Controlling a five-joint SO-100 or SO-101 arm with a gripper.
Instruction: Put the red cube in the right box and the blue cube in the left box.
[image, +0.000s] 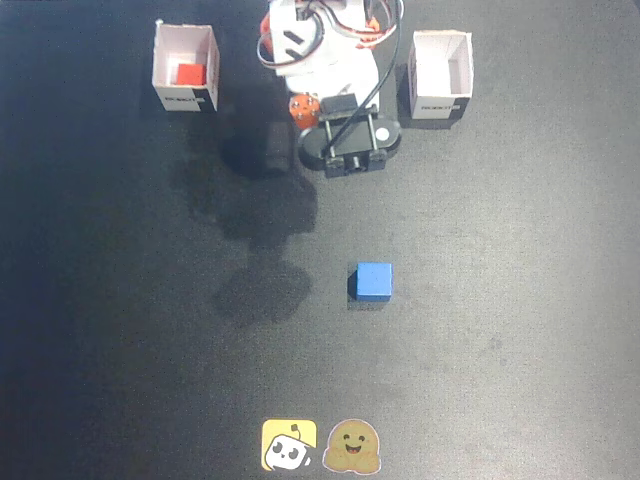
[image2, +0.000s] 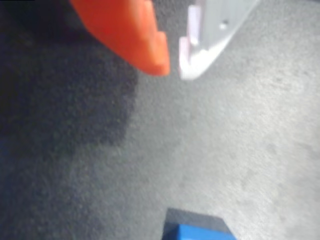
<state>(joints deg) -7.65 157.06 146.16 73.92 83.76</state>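
Note:
The red cube (image: 188, 75) lies inside the white box (image: 163, 62) at the top left of the fixed view. The blue cube (image: 374, 281) sits alone on the dark table, below the arm; its top edge shows at the bottom of the wrist view (image2: 200, 233). The white box (image: 462, 66) at the top right holds nothing visible. My gripper (image: 303, 110) is folded back near the arm's base, well away from the blue cube. In the wrist view the gripper (image2: 172, 67) has its orange finger (image2: 145, 45) and white finger (image2: 200, 45) nearly together and holds nothing.
The arm's base (image: 320, 40) stands between the two boxes at the top. Two stickers (image: 325, 445) lie at the bottom edge of the dark table (image: 520, 300). The arm casts shadows left of the blue cube.

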